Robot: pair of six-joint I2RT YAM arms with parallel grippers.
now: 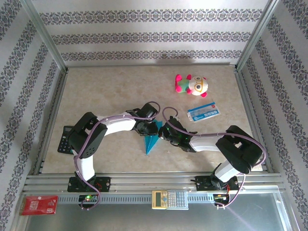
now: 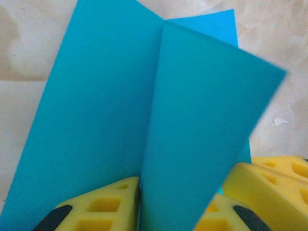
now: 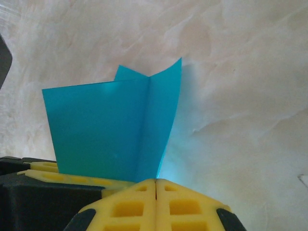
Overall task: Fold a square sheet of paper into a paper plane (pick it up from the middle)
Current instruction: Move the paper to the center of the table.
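One paper plane (image 1: 152, 143), one plush toy (image 1: 192, 85), two calculators (image 1: 169, 199)

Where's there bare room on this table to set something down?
Bare: far-left tabletop behind the left arm; near strip between the arm bases. Crowded: centre, left pincer and right pincer at the paper plane; far right, plush toy and card.

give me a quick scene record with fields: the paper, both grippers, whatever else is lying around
paper: teal paper plane, partly folded, tip toward the near edge, centre fold raised
left gripper: straddles the raised fold; grip unclear
right gripper: shut on the fold
far right: plush toy; printed card just nearer
left side: black calculator
near ledge: beige calculator, red packet
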